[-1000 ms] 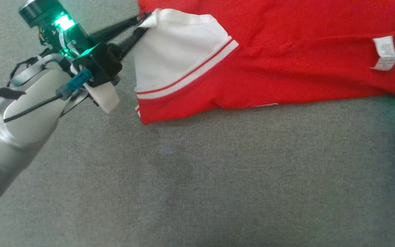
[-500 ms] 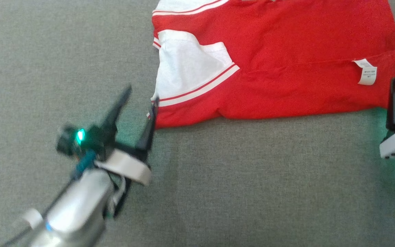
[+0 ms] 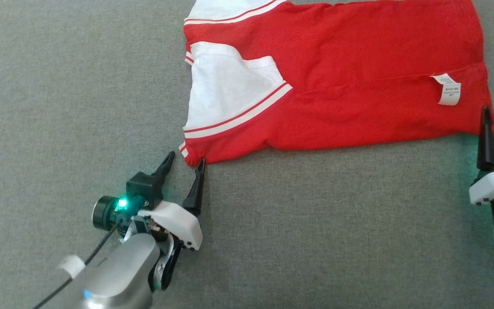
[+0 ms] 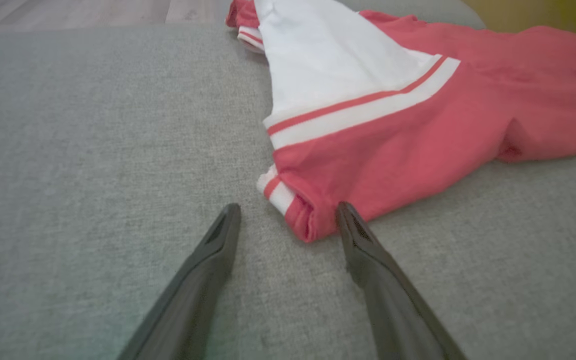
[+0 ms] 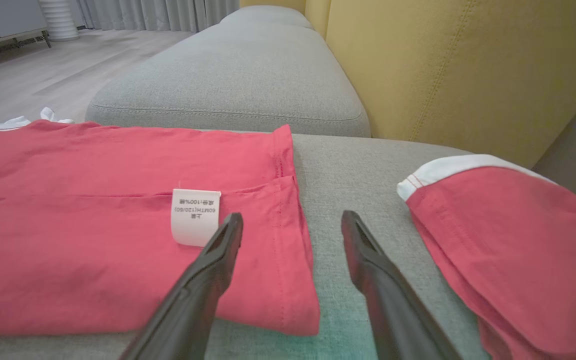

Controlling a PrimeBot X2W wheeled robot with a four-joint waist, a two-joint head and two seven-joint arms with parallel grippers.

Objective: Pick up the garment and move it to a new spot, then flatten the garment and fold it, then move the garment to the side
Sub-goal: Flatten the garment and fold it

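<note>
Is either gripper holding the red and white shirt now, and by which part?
Nothing is held. Both the left gripper and right gripper stand open at near corners of the red and white fabric shirt.

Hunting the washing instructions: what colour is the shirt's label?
The label is white with dark print; clearest in right wrist view.

l tool (image 3: 186,157) jaws spread wide, empty; r tool (image 5: 292,216) same.

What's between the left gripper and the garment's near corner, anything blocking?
Nothing visible. The left gripper is open, and the striped sleeve corner of the garment lies right between its fingertips on the bare grey cushion.
</note>
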